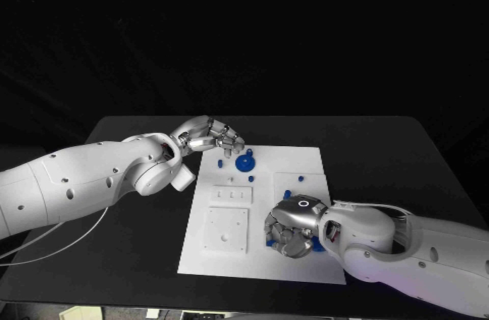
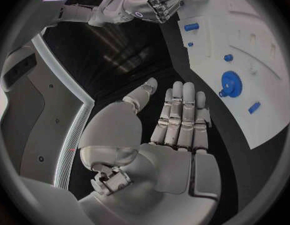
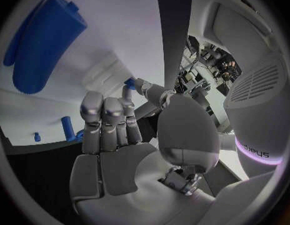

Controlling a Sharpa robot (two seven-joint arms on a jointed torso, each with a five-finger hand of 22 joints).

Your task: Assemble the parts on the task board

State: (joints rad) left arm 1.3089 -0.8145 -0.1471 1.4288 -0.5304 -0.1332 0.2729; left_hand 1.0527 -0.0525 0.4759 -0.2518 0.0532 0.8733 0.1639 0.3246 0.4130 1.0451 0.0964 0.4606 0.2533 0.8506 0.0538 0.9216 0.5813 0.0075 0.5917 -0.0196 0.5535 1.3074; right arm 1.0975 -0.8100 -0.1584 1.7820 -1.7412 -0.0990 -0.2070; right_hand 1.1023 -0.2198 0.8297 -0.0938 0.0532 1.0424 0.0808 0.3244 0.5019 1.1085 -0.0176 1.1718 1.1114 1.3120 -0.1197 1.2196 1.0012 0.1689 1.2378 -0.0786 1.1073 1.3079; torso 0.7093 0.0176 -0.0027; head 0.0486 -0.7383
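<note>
Two hands work over the white task board (image 1: 306, 267). At its eleven o'clock corner the left hand (image 1: 209, 136) hovers, fingers straight together, holding nothing. Beside it lies a blue gear (image 1: 244, 162). At five o'clock the right hand (image 1: 290, 229) curls over blue parts (image 1: 322, 248); whether it grips any, I cannot tell.

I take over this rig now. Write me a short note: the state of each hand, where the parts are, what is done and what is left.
Left hand: at the far left corner of the task board, fingers straight and together in its wrist view, holding nothing.
Right hand: low over the board's near right part, fingers curled; whether it holds a part, I cannot tell.
Parts: a blue gear sits near the far edge, beside the left hand; small blue pieces lie mid-board; a blue cylinder lies near the right hand.
Done: cannot judge.
Left: the loose pieces seem not yet assembled.
</note>
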